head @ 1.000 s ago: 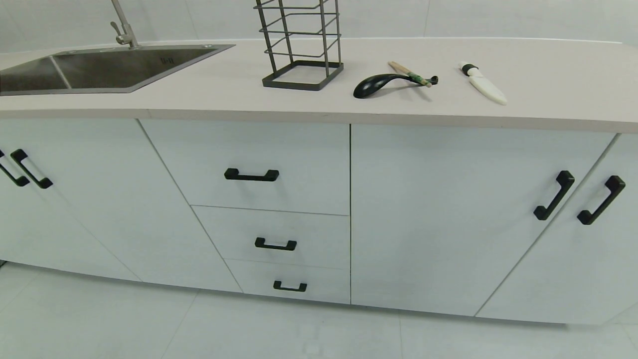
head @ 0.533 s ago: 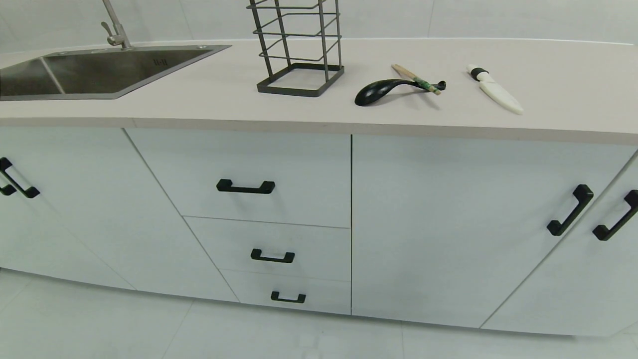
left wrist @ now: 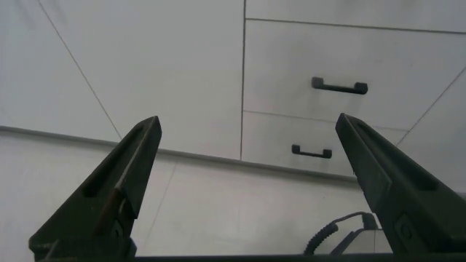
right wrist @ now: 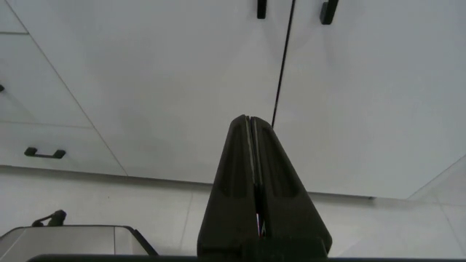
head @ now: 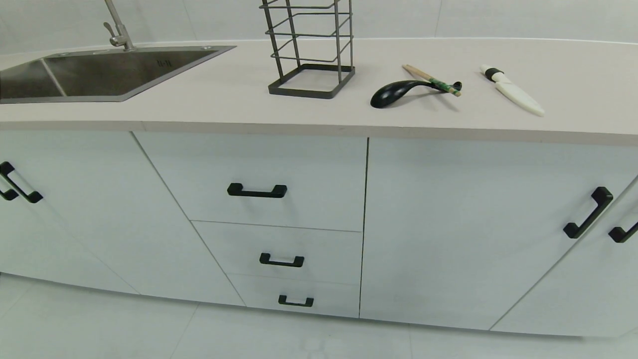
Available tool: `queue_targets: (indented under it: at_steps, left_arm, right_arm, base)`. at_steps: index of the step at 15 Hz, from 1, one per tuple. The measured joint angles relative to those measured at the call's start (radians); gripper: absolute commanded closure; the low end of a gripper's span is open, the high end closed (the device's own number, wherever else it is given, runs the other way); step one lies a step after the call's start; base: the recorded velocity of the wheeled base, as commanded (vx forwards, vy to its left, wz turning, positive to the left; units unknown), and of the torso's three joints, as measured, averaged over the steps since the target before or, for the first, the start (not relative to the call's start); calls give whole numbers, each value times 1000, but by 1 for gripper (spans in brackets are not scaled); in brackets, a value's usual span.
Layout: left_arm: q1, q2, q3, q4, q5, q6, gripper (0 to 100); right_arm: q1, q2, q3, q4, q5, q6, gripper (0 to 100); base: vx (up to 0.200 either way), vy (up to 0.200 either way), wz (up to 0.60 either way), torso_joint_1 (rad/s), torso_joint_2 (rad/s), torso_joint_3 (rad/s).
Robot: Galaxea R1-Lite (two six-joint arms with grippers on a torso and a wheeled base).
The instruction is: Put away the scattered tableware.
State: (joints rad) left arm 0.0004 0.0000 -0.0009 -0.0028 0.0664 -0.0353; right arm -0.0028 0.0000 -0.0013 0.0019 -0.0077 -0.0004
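Far left, set into the counter (head: 209, 107): a steel sink (head: 99, 70), with a faucet (head: 117, 27) at its far edge. Right of it, well apart: a dark wire rack (head: 311, 55), upright. Next along, near the rack: a black spoon (head: 398, 92), bowl toward the near left, arched handle running right. At the handle's far end, touching it: a pair of chopsticks (head: 431, 80) with a green band, angled from far left to near right. Just right of those, apart: a white knife (head: 513, 92) with a black band, tip toward the near right.

Below counter height, left fingers (left wrist: 124, 182) spread wide apart, gripping nothing, aimed at the lower drawers (left wrist: 339, 86) and the floor (left wrist: 218, 211). Right fingers (right wrist: 250, 167) pressed together, nothing between them, aimed at the seam between two cabinet doors (right wrist: 145, 73), also held low.
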Motion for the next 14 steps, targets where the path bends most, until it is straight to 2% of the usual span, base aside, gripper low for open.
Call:
queue_targets:
  at_steps: [1,3,4,5,7,10,12,14]
  left_arm:
    - [0,0,0,-15,-16,5,0]
    - [0,0,-1,-222,-80,42,0]
    - [0,0,-3,-280,-137,64,0]
    - [0,1,-10,-264,-185,77,0]
    - [0,11,-66,-166,-261,88,0]
    - [0,74,-189,-46,-359,143,0]
    - [-4,151,-252,-26,-409,220,0]
    - [-30,236,-289,-18,-440,293,0]
  right_arm:
    - [0,0,0,0,0,1,100]
    - [0,0,1,0,-1,2,100]
    - [0,0,1,-1,0,2,100]
    - [0,0,1,-1,0,2,100]
    - [0,0,1,-1,0,2,100]
    - [0,0,1,-1,0,2,100]
    - [0,0,1,-1,0,2,100]
    - [0,0,1,-1,0,2,100]
  base:
    - [0,0,0,0,0,0]
    - [0,0,0,0,0,0]
    - [0,0,0,0,0,0]
    - [0,0,0,0,0,0]
    - [0,0,0,0,0,0]
    - [0,0,0,0,0,0]
    - [0,0,0,0,0,0]
    - [0,0,0,0,0,0]
